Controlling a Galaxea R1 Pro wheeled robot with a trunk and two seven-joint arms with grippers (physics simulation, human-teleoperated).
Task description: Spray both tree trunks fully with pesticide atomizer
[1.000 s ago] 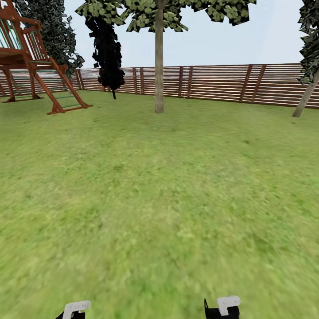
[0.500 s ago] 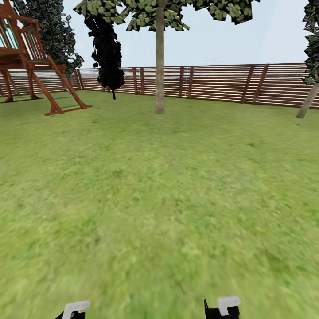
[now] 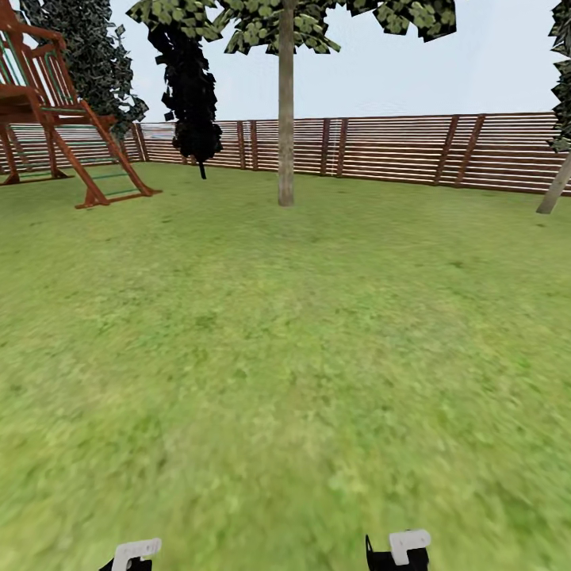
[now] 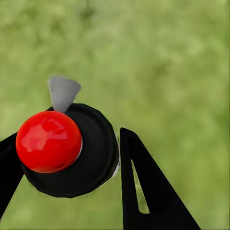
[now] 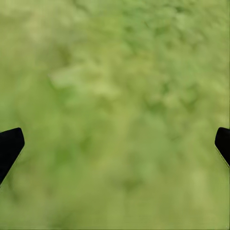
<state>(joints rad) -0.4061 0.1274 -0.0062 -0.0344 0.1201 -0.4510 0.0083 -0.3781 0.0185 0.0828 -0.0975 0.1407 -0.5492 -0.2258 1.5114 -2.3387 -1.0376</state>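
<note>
- Green lawn spreads wide under both sets of jaws, ringed far ahead by a brown slatted fence under a pale sky.
- Left gripper: its dark jaws stand partly closed on either side of the pesticide atomizer, one finger beside the black round body, the other at its far side; contact looks close enough to be a hold.
- Seen along the jaws, the atomizer shows a glossy red cap and a small grey nozzle pointing away over blurred grass.
- Right gripper: jaws spread wide, only the two dark tips at the frame's edges, nothing between them but grass.
- Well ahead of both jaws stands a tree trunk, pale grey-brown and upright, with ragged foliage above.
- A second pale trunk leans far ahead on the right jaws' side.
- Far ahead on the left jaws' side are a black-foliaged tree and a red-brown wooden play frame.
</note>
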